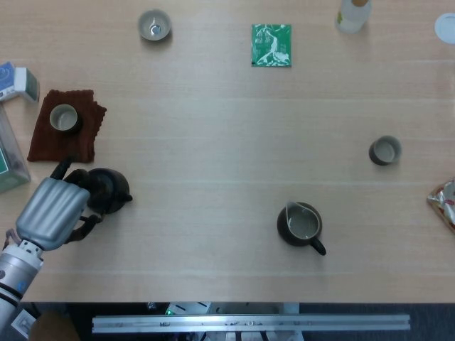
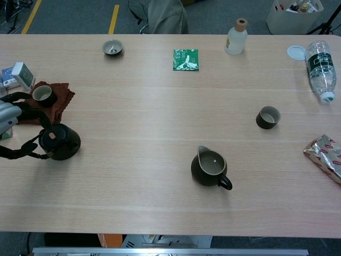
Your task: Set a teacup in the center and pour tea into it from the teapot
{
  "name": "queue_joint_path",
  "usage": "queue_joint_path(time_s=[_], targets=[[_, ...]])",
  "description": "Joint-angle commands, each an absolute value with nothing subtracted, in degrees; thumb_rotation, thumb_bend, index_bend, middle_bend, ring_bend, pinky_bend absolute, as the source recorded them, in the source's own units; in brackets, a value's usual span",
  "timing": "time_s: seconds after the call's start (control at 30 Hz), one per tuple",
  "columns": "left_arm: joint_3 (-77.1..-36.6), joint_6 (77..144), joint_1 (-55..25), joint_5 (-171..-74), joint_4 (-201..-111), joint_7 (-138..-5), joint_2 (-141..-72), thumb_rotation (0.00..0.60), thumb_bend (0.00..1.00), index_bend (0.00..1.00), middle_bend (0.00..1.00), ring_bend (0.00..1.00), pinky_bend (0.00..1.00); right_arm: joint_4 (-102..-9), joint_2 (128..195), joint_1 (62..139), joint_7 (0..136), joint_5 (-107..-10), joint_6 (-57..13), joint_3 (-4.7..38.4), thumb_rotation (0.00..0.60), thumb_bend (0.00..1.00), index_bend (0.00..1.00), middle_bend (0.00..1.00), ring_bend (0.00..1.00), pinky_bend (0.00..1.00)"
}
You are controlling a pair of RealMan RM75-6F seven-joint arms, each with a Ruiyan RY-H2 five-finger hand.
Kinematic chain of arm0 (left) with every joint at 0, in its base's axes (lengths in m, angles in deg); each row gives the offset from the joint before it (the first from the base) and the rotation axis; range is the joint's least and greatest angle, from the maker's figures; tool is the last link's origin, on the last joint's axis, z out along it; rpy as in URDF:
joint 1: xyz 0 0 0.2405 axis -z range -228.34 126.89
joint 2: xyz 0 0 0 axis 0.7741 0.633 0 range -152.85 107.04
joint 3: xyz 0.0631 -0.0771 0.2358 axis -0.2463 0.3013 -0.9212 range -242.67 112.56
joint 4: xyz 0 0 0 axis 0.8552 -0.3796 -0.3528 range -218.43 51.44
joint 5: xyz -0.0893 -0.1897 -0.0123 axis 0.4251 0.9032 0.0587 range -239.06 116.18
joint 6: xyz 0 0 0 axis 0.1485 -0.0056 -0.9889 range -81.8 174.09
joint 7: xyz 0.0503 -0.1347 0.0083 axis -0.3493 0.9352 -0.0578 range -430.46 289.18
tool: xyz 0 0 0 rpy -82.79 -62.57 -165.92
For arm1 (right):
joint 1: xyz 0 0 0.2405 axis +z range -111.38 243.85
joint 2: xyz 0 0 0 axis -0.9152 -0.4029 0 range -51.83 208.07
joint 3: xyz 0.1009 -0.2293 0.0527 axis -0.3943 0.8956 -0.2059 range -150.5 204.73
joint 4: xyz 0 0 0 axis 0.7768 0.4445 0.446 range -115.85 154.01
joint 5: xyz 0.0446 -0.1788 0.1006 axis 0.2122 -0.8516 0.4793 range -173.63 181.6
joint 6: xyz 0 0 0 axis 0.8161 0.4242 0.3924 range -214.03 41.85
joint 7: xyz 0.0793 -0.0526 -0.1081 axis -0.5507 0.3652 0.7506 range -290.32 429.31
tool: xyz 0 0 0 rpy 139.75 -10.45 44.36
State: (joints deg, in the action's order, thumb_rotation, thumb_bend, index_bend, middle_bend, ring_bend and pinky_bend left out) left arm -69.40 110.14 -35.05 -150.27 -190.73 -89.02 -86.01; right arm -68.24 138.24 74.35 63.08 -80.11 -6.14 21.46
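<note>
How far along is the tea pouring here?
Nothing looks done: the table's center is bare, with one teacup off to the right and another on the brown cloth. In hand: the left hand is at the teapot; grip unclear. Left: placing a cup and pouring.

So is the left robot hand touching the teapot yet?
Cannot tell. In the head view the left robot hand overlaps the teapot; in the chest view its fingers arch around the handle, but neither view plainly shows contact or a gap.

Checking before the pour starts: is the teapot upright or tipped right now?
Upright. The teapot sits flat on the table, lid on top, with the left hand reaching over its handle side.
</note>
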Motion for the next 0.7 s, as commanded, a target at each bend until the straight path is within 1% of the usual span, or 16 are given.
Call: queue_joint_path(time_s=[0.03, 0.23, 0.7], targets=[[-69.5, 109.7, -35.1, -148.8, -190.8, -91.1, -86.7, 0.6, 0.35, 0.37, 0.36, 0.27, 0.07, -67.9, 138.3, 74.4, 62.7, -80.1, -6.3, 21.5, 0.6, 0.11, 0.32, 0.31, 0.17, 0.23], [-70.0, 109.2, -35.3, -145.9, -190.5, -94.0, -87.9, 0.6, 0.35, 0.37, 0.37, 0.27, 0.07, -67.2, 138.5, 74.4, 62.0, -80.1, -6.4, 21.7, 0.6, 0.11, 0.32, 0.31, 0.17, 0.23], [-70.7, 109.3, -35.9, -142.6, -187.3, -95.4, -91.1, 0.6, 0.35, 0.37, 0.38, 0.27, 0.07, -66.8, 138.5, 73.9, 61.2, -80.2, -5.7, 22.0, 0.6, 0.11, 0.32, 0.31, 0.17, 0.23]])
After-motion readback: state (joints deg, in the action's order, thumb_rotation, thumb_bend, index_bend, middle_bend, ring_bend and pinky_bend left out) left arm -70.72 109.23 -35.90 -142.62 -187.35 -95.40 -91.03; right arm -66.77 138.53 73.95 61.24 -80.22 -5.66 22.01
